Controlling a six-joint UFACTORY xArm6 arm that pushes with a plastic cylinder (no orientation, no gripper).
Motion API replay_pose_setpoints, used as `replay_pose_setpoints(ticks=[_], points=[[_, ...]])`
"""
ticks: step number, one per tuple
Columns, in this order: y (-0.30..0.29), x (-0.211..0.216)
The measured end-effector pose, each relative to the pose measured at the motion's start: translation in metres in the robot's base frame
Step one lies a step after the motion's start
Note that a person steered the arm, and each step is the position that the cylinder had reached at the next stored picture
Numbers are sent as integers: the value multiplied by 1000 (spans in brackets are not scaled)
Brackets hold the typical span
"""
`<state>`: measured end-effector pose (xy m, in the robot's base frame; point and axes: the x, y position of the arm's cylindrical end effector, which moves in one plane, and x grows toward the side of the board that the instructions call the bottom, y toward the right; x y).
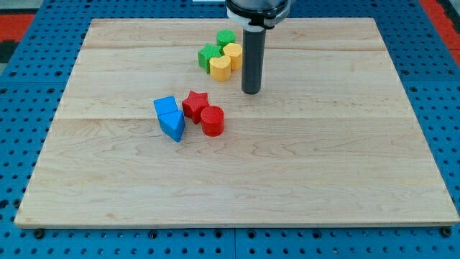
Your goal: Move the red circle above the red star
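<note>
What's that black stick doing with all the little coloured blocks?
That stick is a robot arm's pushing rod. My tip rests on the wooden board, touching no block right now. It is meant to push the red circle so it sits above the red star. At present the circle lies just below and to the right of the star, touching it. Two blue blocks sit left of the star, and green and yellow blocks huddle near the view's top.

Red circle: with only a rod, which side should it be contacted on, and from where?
Push, not grip. The red circle touches the red star at its lower right. My tip sits up-right of both, so probably circle round and push its lower-left side first, clearing the star.
</note>
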<state>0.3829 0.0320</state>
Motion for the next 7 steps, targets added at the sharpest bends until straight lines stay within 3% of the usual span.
replay_pose_setpoints(ticks=[2, 3, 5, 6, 7], points=[[5, 15], [22, 68], [-50, 110], [-79, 70], [-52, 34]])
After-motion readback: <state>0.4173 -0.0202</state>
